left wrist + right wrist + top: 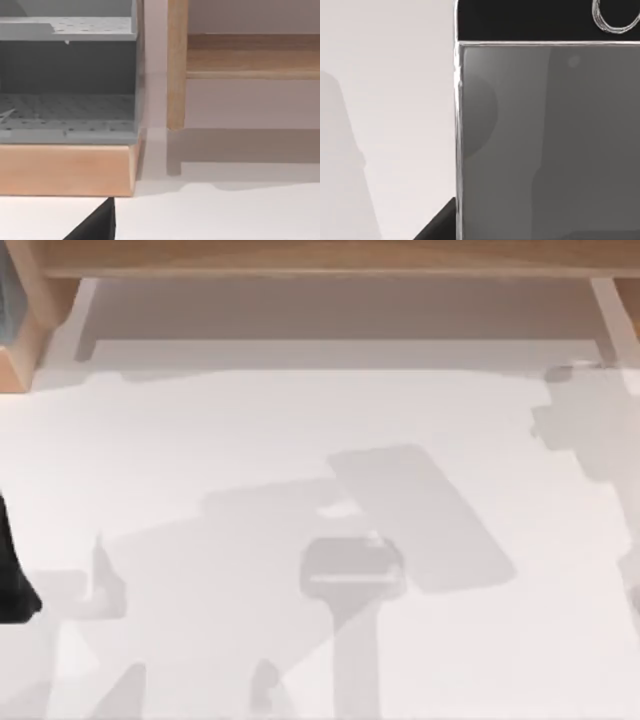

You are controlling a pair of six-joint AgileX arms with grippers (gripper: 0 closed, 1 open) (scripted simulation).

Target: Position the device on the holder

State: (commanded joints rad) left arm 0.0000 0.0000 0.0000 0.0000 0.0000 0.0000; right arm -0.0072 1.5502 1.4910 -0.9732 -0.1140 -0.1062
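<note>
The white table (300,420) carries faint grey shadows, with a wooden frame (320,255) along its far edge. In the right wrist view the phone (545,140) sits close beneath the camera, screen up; gripper state cannot be told. Judged stiff, light, slippery and breakable: grip across its silver long edges.

Right wrist view: the device (545,140) runs off three picture edges, its round home button (615,15) clipped at the top; top view: a dark arm part (12,580) is cut by the left edge.
</note>
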